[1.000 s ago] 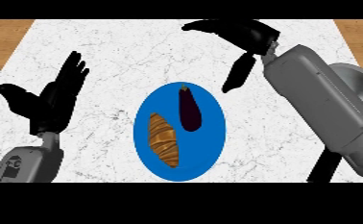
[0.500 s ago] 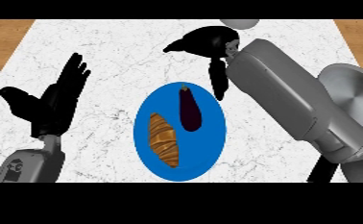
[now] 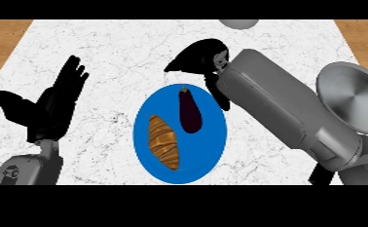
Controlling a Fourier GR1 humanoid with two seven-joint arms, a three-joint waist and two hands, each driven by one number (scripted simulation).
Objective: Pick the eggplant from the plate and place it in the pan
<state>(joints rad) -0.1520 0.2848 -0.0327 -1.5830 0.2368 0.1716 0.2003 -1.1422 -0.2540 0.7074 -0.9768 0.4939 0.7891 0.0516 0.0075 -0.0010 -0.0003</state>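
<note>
Nearest to me, my left hand [image 3: 50, 106] rests at the left of the view with its fingers straight and spread, pointing up; it has no part in this pick, so I keep it well apart from the plate. Just beyond my forearms lies the blue plate [image 3: 147, 123], a smooth glossy disc on the white marbled desk [image 3: 108, 46]. On its near left half sits a croissant [image 3: 163, 142], golden brown, ridged and tapering, which I judge I should leave alone. Beside it, toward the far right of the plate, lies the eggplant [image 3: 189, 112]: dark purple, sleek and elongated, fatter at the near end and narrowing to a small stem that points away from me. It lies on the plate, not yet grasped. My right hand [image 3: 201, 60] hangs just past that stem end, its black fingers curled downward but holding nothing, with one finger trailing along the eggplant's right side; I cannot tell whether it touches the skin. I place it there because, as I judge it, closing round the narrow neck from above suits such a slippery, rounded thing. My grey forearm stays to the right of the plate. At the far right sits the pan [image 3: 348, 94], round, grey and metallic, partly hidden by that arm, well apart from the plate. A pale rounded object [image 3: 238, 23] shows at the desk's far edge; I cannot tell what it is.
</note>
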